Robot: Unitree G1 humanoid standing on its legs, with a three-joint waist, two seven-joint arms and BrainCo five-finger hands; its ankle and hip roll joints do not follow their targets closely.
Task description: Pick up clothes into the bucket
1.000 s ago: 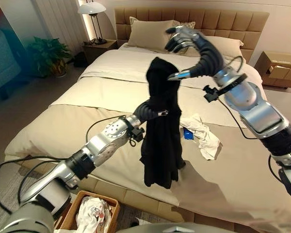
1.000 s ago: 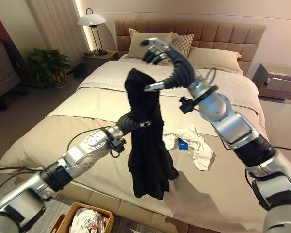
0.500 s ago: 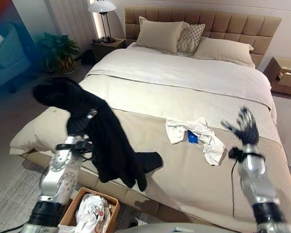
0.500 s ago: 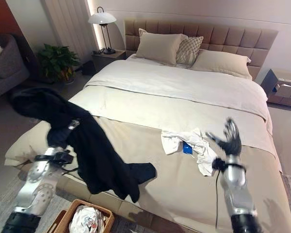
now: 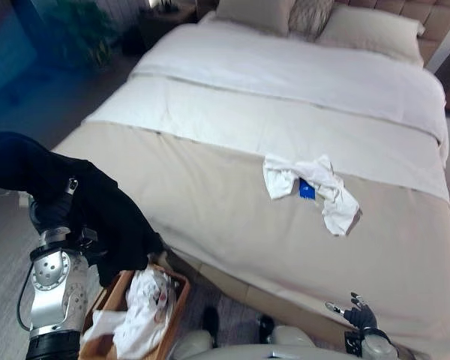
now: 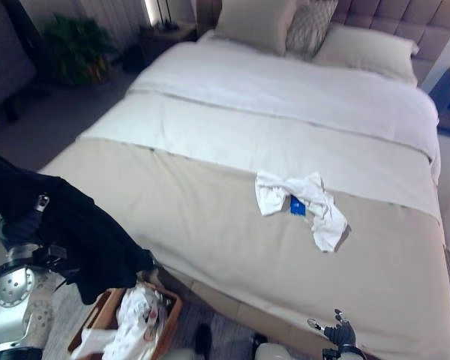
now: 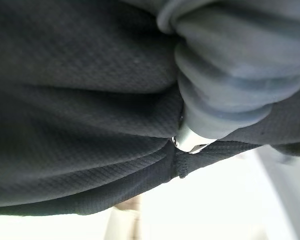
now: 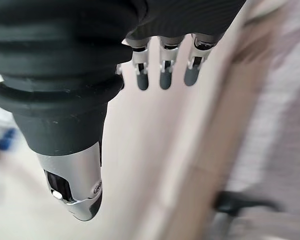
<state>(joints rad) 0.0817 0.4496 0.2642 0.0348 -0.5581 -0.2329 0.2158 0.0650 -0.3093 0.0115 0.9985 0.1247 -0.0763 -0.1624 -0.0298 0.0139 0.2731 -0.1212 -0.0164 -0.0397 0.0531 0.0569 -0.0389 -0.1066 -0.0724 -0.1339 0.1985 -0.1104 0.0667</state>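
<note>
Silver-grey metal arms w/ round joint housings, black bands & small screws; left hand [image 7: 225, 75] and right hand [image 8: 162, 60] both under dark ribbed rubber-like covers, silver fingers [image 8: 165, 67] w/ dark tips, polished silver thumb [image 8: 75, 185] w/ a dark slot.

The bed [image 5: 232, 202] runs away from the robot, with pillows [image 6: 315, 26] at its far end. A shirt [image 5: 315, 187] lies on the bed right of its middle. The basket [image 5: 165, 319] stands on the floor at the bed's near left corner, with clothes [image 5: 139, 311] in it. A garment [image 5: 97, 214] hangs over the left robot hand [image 5: 56, 210], just above and left of the basket. The right robot hand [image 5: 358, 315] is low at the near right, before the bed's near edge. A plant [image 6: 71, 49] stands far left of the bed.
</note>
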